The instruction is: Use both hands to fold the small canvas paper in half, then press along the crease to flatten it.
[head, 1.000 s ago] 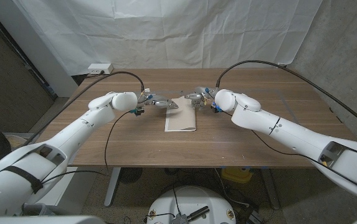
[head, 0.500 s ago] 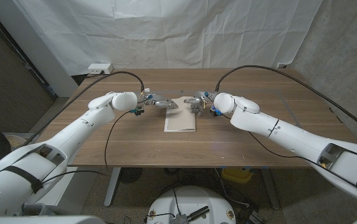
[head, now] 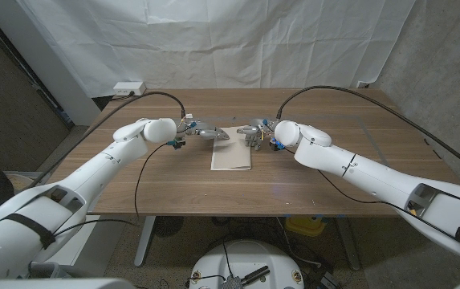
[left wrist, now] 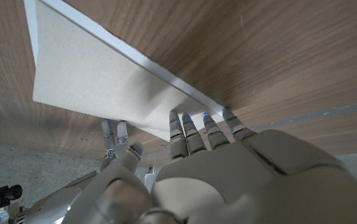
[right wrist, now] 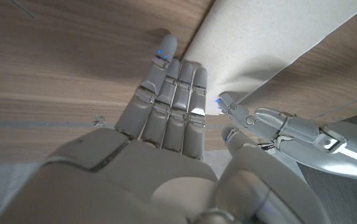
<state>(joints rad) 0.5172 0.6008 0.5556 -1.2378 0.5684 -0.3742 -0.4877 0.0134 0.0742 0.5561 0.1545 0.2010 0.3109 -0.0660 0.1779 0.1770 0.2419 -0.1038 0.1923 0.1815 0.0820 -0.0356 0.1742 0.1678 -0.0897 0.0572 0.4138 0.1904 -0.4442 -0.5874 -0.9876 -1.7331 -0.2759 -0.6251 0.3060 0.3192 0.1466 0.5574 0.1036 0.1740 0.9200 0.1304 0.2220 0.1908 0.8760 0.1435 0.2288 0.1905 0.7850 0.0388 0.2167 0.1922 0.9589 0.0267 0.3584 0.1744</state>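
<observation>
You had the canvas paper point(head: 232, 149) lying mid-table, long axis running away from the robot, directly between the left hand point(head: 208, 133) and right hand point(head: 253, 132), equally near, each touching a far corner with nothing grasped.

the paper point(head: 232, 153) lies in the middle of the surface point(head: 310, 181). the left robot hand point(head: 208, 133) is at its far left corner and the right robot hand point(head: 253, 132) at its far right corner. a small box point(head: 128, 88) sits at the surface's far left corner.
</observation>
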